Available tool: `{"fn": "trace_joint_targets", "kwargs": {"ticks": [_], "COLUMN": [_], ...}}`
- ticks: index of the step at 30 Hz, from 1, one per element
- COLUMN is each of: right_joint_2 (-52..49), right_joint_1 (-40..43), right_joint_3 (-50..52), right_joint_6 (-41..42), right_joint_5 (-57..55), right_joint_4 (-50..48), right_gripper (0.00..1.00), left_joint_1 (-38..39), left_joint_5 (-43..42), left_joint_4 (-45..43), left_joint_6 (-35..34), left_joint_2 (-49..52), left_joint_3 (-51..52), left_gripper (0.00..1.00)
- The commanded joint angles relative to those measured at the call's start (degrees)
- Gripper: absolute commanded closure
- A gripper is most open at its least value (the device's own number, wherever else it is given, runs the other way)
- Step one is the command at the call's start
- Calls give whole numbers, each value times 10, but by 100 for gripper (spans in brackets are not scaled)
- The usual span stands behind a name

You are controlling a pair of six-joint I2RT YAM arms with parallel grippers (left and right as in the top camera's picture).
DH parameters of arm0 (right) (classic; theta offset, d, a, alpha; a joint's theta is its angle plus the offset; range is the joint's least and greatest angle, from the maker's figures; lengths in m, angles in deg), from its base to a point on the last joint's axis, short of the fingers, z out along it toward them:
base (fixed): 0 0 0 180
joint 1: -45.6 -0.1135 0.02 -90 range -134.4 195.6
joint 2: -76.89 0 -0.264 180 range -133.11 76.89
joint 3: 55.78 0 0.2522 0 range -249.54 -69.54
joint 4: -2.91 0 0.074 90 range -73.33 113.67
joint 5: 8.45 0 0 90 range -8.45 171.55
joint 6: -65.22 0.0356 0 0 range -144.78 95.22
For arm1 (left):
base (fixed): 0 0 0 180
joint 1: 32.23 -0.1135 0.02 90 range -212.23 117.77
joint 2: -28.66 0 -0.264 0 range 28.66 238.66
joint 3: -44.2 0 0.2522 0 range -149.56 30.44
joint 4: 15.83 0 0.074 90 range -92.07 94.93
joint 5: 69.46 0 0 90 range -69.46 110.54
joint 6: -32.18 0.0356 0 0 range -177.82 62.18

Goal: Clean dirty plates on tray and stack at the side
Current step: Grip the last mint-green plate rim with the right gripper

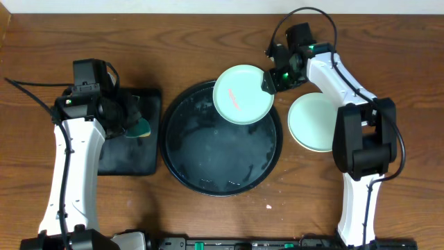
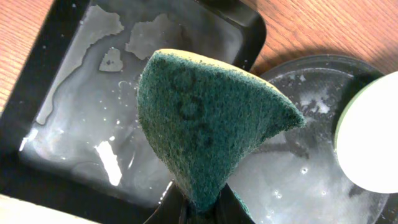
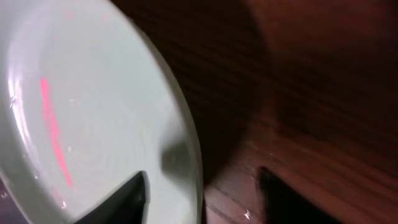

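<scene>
The step in hand looks like the scrubbing of what may be the last dirty plate. The right gripper [image 1: 269, 82] is closing on the edge of a mint plate [image 1: 241, 94]. In the right wrist view its dark fingers [image 3: 127, 199] sit either side of the rim. The plate is at the 1 o'clock edge of the round tray [image 1: 208, 173], overlapping that rim. A red streak [image 1: 232, 98] crosses the plate's face, so it reads as not yet clean. The left gripper [image 1: 132, 119] is closed tight on a folded green sponge [image 2: 205, 118]. It hovers over the wet rectangular tray [image 1: 128, 163], which lies at 9 o'clock from the round tray. The round tray is wet and carries no other plate. A pale plate [image 1: 313, 122] lies on the table [image 1: 41, 42] at the tray's 3 o'clock, partly under the right arm. Whether it is one plate or a stack of two cannot be told from above. By my judgement the next move calls for the left arm to carry the sponge across the tray toward 1 o'clock. The right arm should turn the plate's face to meet it and keep a firm pinch. A plate held by one edge could lever loose under scrubbing pressure, so the wipe should run along the streak, pressing lightly. After that the plate belongs on the pale one at 3 o'clock
</scene>
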Motion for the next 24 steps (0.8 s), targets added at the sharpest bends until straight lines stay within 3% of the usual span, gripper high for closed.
{"fn": "trace_joint_targets", "kwargs": {"ticks": [1, 5, 11, 18, 24], "right_joint_2": [-14, -6, 47, 72, 71], "right_joint_1": [-3, -3, -23, -118, -175], "right_joint_3": [-14, -14, -14, 7, 100], "right_joint_6": [-3, 30, 63, 228, 353], "right_joint_5": [11, 16, 76, -3, -41], "right_joint_4": [-2, -4, 19, 102, 72], "right_gripper": [65, 99, 99, 99, 99], "left_joint_1": [-3, -2, -2, 6, 49], "left_joint_5": [24, 24, 40, 43, 51], "left_joint_4": [2, 2, -2, -3, -5], "left_joint_6": [5, 5, 6, 5, -17], "left_joint_2": [-2, -2, -2, -2, 3], "left_joint_3": [-13, -13, -13, -13, -13], "left_gripper": [93, 92, 93, 93, 93]}}
